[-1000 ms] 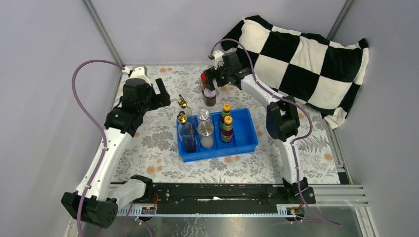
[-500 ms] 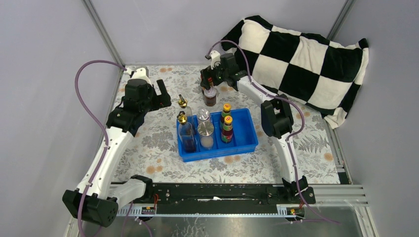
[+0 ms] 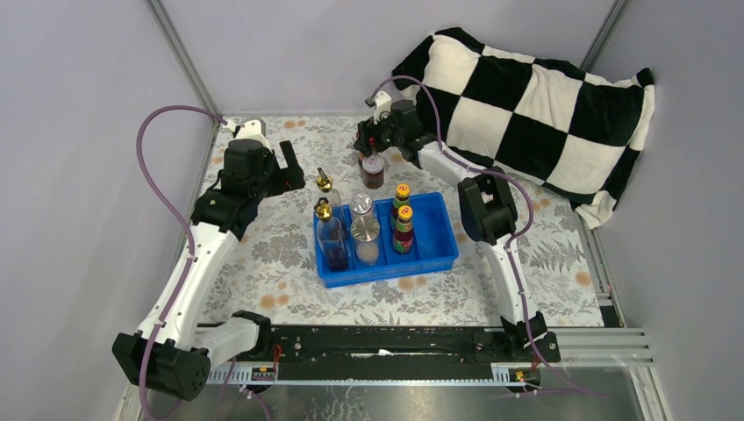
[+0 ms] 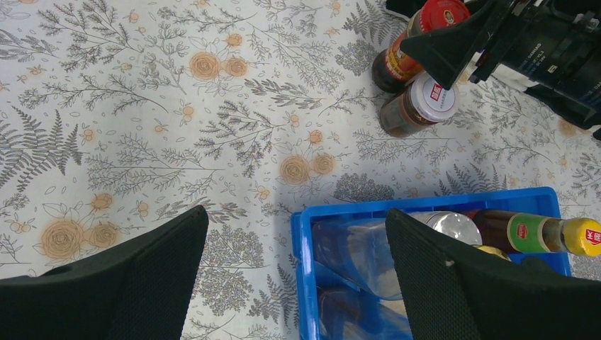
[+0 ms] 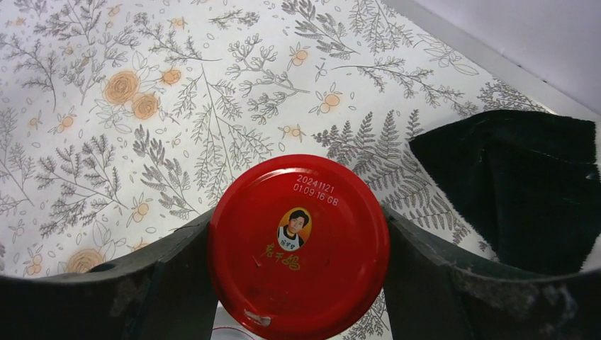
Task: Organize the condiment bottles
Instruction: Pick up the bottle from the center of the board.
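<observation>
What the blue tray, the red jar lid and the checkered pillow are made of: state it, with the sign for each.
Blue tray: likely moulded plastic, glossy uniform walls.
Red jar lid: probably painted metal, smooth, printed, chipped at the edge.
Checkered pillow: soft plush fabric, matte and sagging.

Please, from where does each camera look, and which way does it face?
Top external: high behind left arm and right arm, both in view, facing down over the table.
Left wrist: above the table, facing down at the blue tray; own open fingers.
Right wrist: straight down onto the red-lidded jar; own fingers flank it.
Shared: left wrist also shows that jar and the right gripper.
</observation>
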Robot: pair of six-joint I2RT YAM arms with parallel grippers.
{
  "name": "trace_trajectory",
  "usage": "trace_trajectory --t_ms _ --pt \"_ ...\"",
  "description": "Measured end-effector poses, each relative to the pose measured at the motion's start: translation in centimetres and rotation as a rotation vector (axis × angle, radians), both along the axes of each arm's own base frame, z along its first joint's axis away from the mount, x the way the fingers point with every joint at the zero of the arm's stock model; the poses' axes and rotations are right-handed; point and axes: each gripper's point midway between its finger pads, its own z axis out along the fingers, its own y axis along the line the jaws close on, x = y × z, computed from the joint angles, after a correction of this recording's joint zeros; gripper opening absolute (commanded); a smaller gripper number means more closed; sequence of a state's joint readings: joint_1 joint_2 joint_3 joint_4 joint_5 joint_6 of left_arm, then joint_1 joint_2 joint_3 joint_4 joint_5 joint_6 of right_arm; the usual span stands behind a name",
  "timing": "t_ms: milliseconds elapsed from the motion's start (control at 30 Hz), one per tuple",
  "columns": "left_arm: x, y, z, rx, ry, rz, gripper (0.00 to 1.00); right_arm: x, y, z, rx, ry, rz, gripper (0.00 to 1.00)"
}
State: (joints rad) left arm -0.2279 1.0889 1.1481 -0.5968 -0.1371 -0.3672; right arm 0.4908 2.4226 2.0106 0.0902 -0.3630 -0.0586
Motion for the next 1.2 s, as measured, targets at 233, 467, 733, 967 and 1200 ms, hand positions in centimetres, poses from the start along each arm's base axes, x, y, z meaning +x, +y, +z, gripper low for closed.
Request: trace_trajectory --t_ms 233,467,733,967,1200 --pt "0.0 0.0 -0.2 0.001 0.004 0.000 0.99 0.2 0.0 0.1 0.005 -0.011 -0.009 0.47" --pt "0.0 0.0 -0.2 0.001 0.003 -0.001 0.99 0.6 -0.4 0.1 -0.006 -0.019 -0.033 0.45" --pt "0.0 -0.1 -0.3 -0.002 0.004 -0.005 0.99 1.3 -2.2 0.4 -0.059 -0.019 -0.126 0.42" --pt "-0.1 -0.3 -0.4 -0.007 0.006 -0.013 0.99 1.2 -5.3 3.2 -0.079 -0.027 -0.215 0.41" --pt "-0.2 -0.6 -0.3 -0.018 0.008 -0.032 0.99 0.6 -10.6 11.5 -0.045 -0.108 -0.336 0.39"
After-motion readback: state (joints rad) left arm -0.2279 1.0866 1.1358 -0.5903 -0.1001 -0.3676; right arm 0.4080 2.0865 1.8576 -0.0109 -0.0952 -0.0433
